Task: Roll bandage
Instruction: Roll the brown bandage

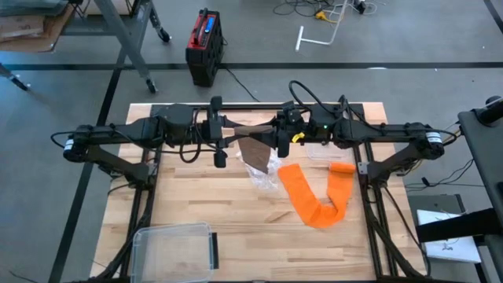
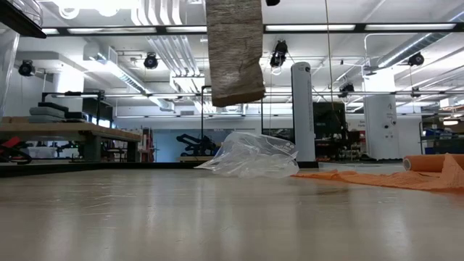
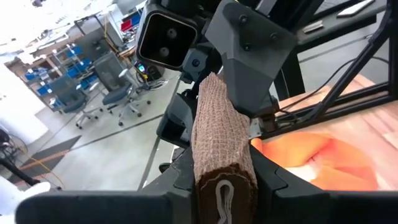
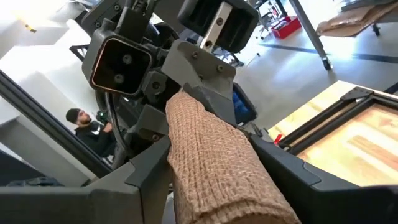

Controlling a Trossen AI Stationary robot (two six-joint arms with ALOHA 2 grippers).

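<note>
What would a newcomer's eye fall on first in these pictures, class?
First, the brown bandage held up in mid-air between the left gripper and right gripper, above the table's far middle. Next, the bright orange bandage lies unrolled on the wood toward the right, beside a crumpled clear plastic bag.

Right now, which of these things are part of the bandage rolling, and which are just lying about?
In the job:
- brown bandage, held up between both arms
- left fingers
- right fingers

Lying about:
- orange bandage
- clear plastic bag
- clear plastic box
</note>
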